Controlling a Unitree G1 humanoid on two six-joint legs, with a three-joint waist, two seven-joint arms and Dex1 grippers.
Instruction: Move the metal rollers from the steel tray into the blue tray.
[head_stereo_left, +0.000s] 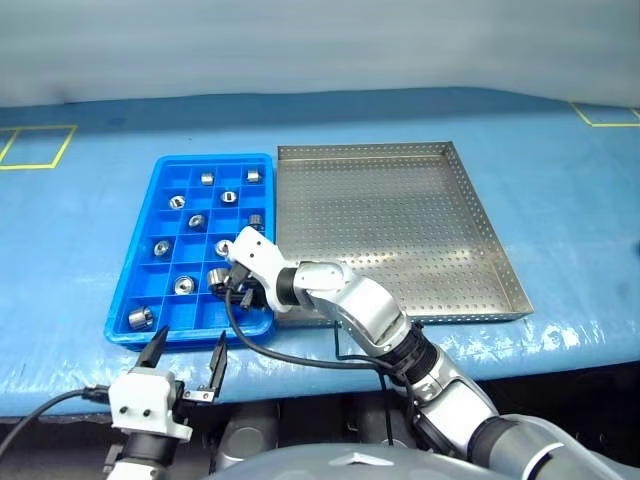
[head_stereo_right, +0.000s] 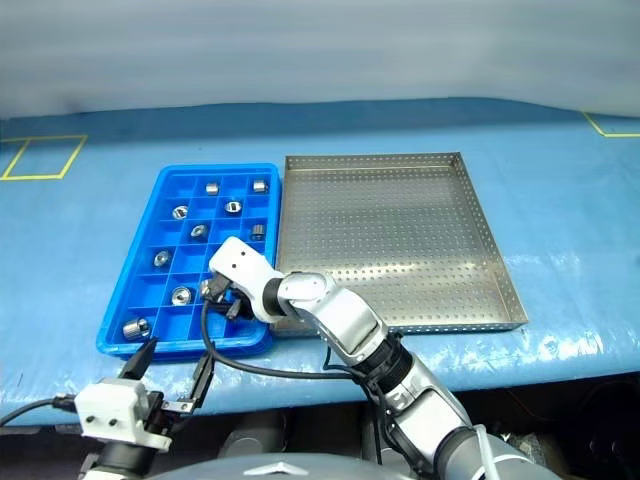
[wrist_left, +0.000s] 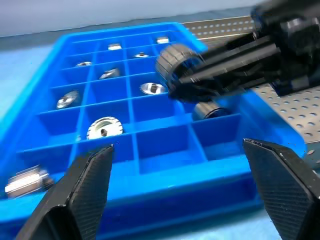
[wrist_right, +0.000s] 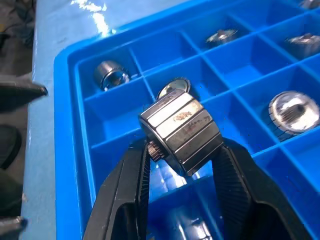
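Note:
The blue tray (head_stereo_left: 190, 340) lies on the blue table with the steel tray (head_stereo_left: 400, 230) touching its right side. Several metal rollers (head_stereo_left: 184, 285) rest in separate compartments of the blue tray. My right gripper (wrist_right: 182, 147) reaches in from the right and hangs over the tray's near right compartments, shut on one roller (wrist_right: 181, 131), which is also visible in the left wrist view (wrist_left: 172, 62). My left gripper (head_stereo_left: 194, 332) is open and holds nothing, level at the table's near edge just in front of the blue tray.
Yellow tape squares mark the table cover at the far left (head_stereo_left: 35, 148) and far right (head_stereo_left: 605, 112). A black cable (head_stereo_left: 300, 357) loops from my right wrist along the table's near edge.

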